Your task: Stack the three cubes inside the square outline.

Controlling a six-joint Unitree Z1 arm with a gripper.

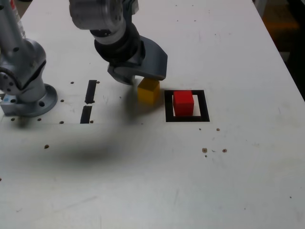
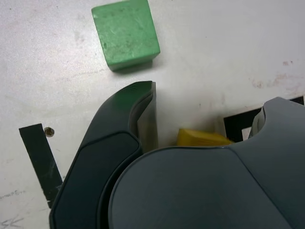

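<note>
Red cube [image 1: 183, 103] sits inside the square outline [image 1: 187, 118] on the white desk [image 1: 143, 181], right of centre in the exterior view. Yellow cube [image 1: 148, 90] stands just outside the outline's left edge in the exterior view, apart from red. Gripper [image 1: 136, 76] hangs directly over the yellow cube, jaws parted, straddling it in the wrist view; no firm hold visible, contact cannot be told. Green cube [image 2: 126, 33] lies on the desk beyond the gripper tip, seen only in the wrist view. Two short black strips [image 1: 88, 101] sit left of the yellow cube.
</note>
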